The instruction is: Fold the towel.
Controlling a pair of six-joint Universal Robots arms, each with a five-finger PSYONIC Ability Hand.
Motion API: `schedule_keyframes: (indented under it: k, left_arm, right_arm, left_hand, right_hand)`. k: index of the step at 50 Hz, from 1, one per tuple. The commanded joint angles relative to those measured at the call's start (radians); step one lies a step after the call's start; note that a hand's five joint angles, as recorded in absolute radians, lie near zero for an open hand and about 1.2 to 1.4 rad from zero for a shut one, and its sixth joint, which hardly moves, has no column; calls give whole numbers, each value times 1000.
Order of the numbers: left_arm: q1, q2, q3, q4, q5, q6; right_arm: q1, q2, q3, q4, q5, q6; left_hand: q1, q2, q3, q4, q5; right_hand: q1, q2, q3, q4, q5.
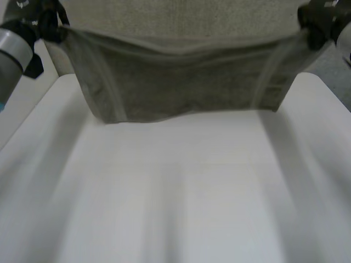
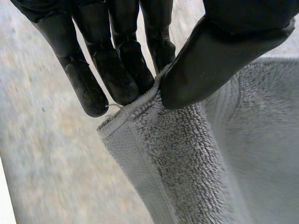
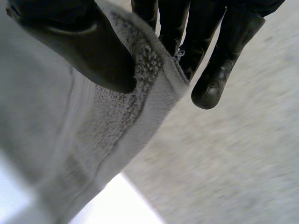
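Towel: grey-beige terry towel (image 1: pixel 181 87), hanging between the hands above white table (image 1: pixel 175 197) for folding.
Left hand (image 2: pixel 205 65): fingers (image 2: pixel 117 74) pinch one top corner.
Right hand (image 3: pixel 88 51): fingers pinch the other.

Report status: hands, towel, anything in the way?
Left hand pinching one top corner of the towel, right hand the other. Towel hangs spread between them over the table's far end. Nothing seen in the way.
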Motion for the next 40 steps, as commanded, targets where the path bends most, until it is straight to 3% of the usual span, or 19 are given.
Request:
schedule_keyframes:
  k: [1, 7, 14, 24, 29, 40]
  left_arm:
    - [40, 132, -348, 10, 107, 3]
    - [112, 251, -573, 54, 193, 5]
    - [222, 481, -830, 105, 329, 0]
    - [265, 581, -878, 105, 406, -7]
    - [252, 529, -849, 116, 402, -4]
    - [135, 127, -599, 137, 333, 10]
  right_arm:
    - [-43, -144, 347, 27, -126, -11]
    - [-102, -223, 534, 31, -195, -62]
    - [-198, -414, 688, 40, -269, -135]
    - [-304, -436, 633, 75, -350, -135]
    - [-303, -361, 592, 101, -343, -141]
    - [-214, -92, 455, 86, -286, -135]
  left_hand:
    - [140, 67, 59, 35, 81]
    - [140, 67, 59, 35, 81]
    - [140, 67, 59, 35, 81]
    - [140, 67, 59, 35, 81]
    - [140, 67, 59, 35, 81]
    - [140, 67, 59, 35, 81]
  right_hand:
    - [48, 96, 71, 58, 52]
    - [48, 96, 71, 58, 52]
    - [48, 96, 71, 58, 52]
    - [48, 96, 71, 58, 52]
    - [48, 96, 71, 58, 52]
    - [48, 96, 71, 58, 52]
